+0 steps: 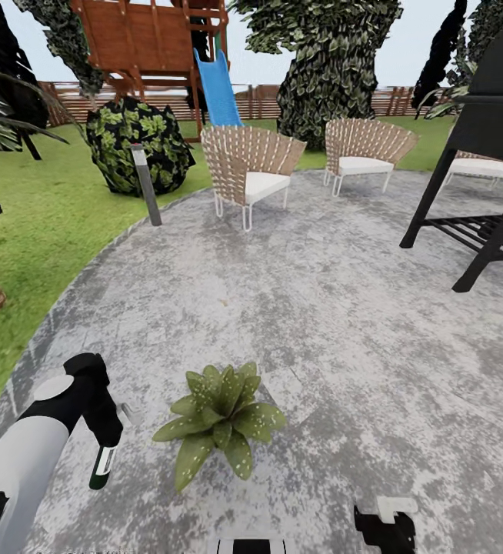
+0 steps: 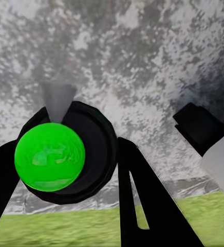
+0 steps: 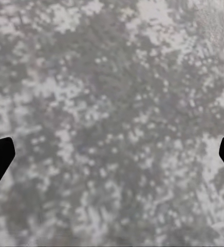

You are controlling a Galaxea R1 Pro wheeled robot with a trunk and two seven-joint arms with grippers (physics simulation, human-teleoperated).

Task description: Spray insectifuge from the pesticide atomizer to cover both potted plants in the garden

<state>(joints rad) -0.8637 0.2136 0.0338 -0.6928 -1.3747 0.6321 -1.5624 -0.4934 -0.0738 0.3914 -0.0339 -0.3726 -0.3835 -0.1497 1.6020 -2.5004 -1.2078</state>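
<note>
potted plant (image 1: pixel 221 422) on grey paving (image 1: pixel 321 308); left gripper (image 1: pixel 104 462) holds atomizer (image 1: pixel 102 466) beside it

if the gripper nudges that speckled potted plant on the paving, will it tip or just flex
The potted plant sits low and wide on the flat grey paving, so it probably slides rather than tips. Its pointed leaves would likely bend first. Its pot is hidden under the leaves, so weight is unclear.

Flat, even daylight under a pale sky at 12 o'clock; the potted plant (image 1: pixel 222 422) casts no distinct shadow. Wide-angle stretch bends the edges; both wrist views render soft, the paving (image 3: pixel 112 103) blurred.
</note>
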